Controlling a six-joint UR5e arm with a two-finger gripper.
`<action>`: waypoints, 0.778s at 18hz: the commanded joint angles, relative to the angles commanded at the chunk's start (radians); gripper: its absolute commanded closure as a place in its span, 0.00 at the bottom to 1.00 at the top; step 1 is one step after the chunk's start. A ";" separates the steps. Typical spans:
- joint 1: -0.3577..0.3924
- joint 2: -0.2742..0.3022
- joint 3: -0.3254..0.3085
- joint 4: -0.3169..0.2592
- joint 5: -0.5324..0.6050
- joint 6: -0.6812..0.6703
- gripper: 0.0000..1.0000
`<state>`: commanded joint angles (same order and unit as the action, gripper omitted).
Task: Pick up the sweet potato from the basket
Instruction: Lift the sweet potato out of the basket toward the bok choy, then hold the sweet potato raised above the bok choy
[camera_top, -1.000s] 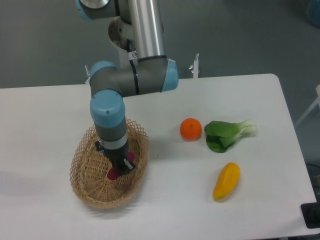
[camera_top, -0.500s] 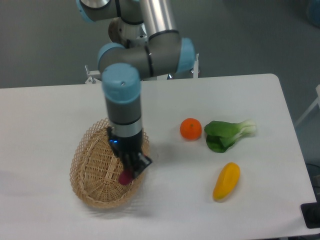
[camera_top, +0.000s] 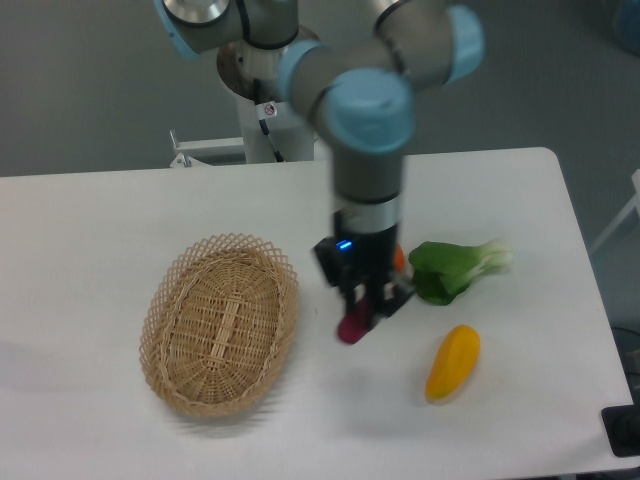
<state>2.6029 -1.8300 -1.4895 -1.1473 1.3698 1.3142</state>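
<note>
I am seeing the black two-finger gripper (camera_top: 362, 312) clamping the small magenta sweet potato (camera_top: 352, 326), hanging above the white table (camera_top: 90, 220) toward its front edge. The oval tan wicker basket (camera_top: 220, 322) is sitting well apart, toward the table's left edge.

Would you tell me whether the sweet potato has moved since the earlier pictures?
Yes. The sweet potato, shut in the gripper, has left the basket and moved right, toward the yellow fruit.
</note>
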 joint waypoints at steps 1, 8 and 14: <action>0.023 0.000 0.000 -0.008 0.000 0.032 0.68; 0.086 0.000 -0.014 -0.008 0.003 0.126 0.67; 0.080 0.000 -0.017 -0.008 0.006 0.123 0.67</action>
<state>2.6829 -1.8300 -1.5064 -1.1551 1.3760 1.4374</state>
